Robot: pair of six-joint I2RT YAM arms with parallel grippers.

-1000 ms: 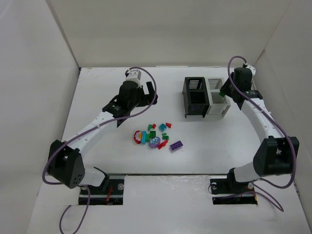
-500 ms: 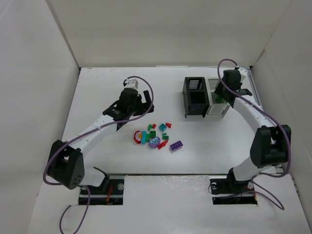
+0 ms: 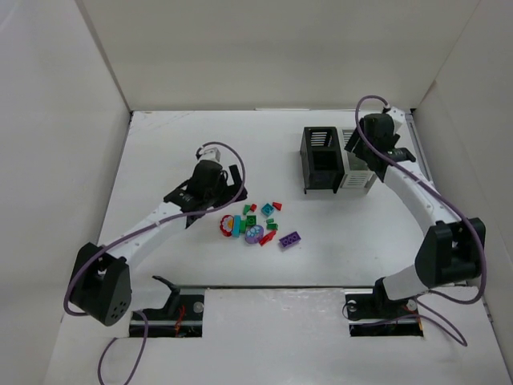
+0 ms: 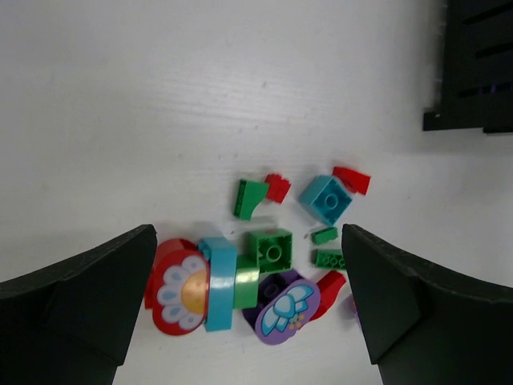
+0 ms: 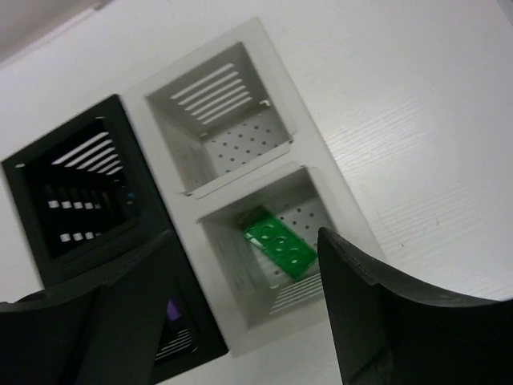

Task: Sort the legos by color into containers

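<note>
The drop looked done: the green lego [image 5: 280,241] lay in the white bin [image 5: 232,188], lower middle, under the open, empty right fingers [image 5: 361,305]. Next, the wide-open, empty left fingers [image 4: 80,305] needed to pinch one of the loose legos [image 4: 268,249] below.

The top external camera is looking down from high above the near edge, taking in the whole bench [image 3: 152,144]. The left wrist camera is facing down at a slant, close over the legos [image 4: 264,257], catching a corner of the black container [image 4: 473,64]. The right wrist camera is looking closely into the white container [image 5: 240,188] and the black one beside it. The overhead view is sharing both patches.
</note>
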